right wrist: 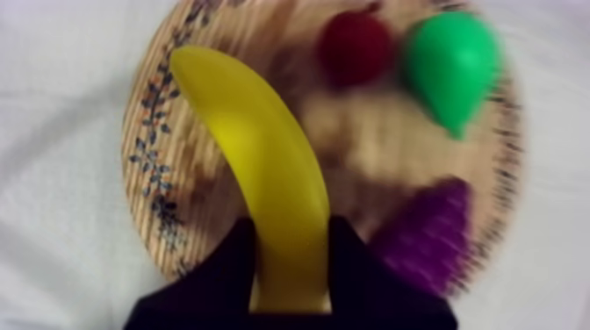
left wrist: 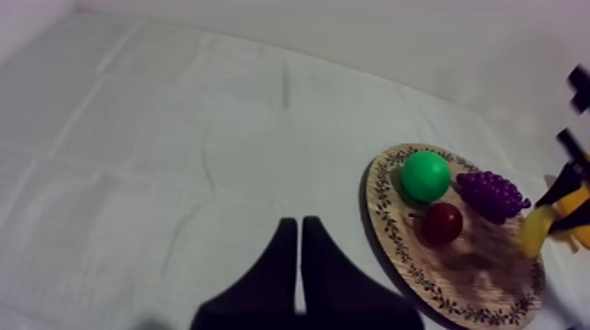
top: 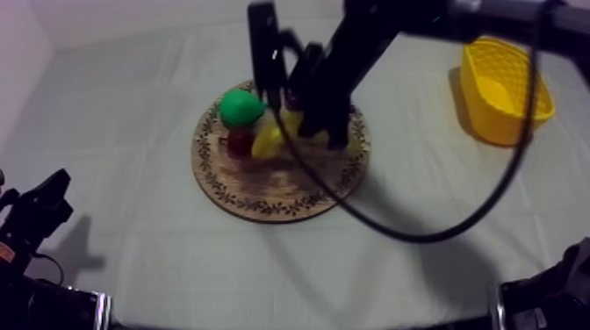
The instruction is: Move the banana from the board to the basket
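Note:
The yellow banana sits between the black fingers of my right gripper, which is shut on its near end over the round wooden board. In the top view the right arm reaches in from the upper right, with the right gripper over the board and the banana partly hidden under it. I cannot tell whether the banana touches the board. The yellow basket stands at the far right. My left gripper is shut on nothing, low at the left.
On the board lie a green pear, a small red fruit and purple grapes. The pear and the red fruit sit close beside the banana. Bare cloth stretches between the board and the basket.

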Motion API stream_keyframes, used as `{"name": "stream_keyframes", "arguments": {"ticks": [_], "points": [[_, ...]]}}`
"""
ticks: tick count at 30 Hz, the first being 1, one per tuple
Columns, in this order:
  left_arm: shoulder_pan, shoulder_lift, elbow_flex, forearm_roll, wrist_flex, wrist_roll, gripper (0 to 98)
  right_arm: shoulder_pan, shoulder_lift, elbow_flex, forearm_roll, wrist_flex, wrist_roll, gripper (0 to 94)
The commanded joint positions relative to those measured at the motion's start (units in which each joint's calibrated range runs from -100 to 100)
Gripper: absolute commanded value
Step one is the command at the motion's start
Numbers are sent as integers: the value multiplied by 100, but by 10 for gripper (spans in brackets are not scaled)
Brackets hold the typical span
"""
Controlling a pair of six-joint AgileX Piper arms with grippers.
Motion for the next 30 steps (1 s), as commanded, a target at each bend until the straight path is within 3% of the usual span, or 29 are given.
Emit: {"name": "stream_keyframes", "arguments": {"ticks": [1,11,23,30], "points": [[0,0,-3,-3,0,-1,1,182,-922,-90,-50,307,-52,106],[0,0,-3,-3,0,-1,1,1425,-2493,-554,-222,730,-359,114],[0,0,-3,-3,0,2,1,2901,-2406,274,-112,-220,-498,164],[0,0,-3,-3,0,-1,1,3385,-1854,583,-20,-625,-522,167]]}}
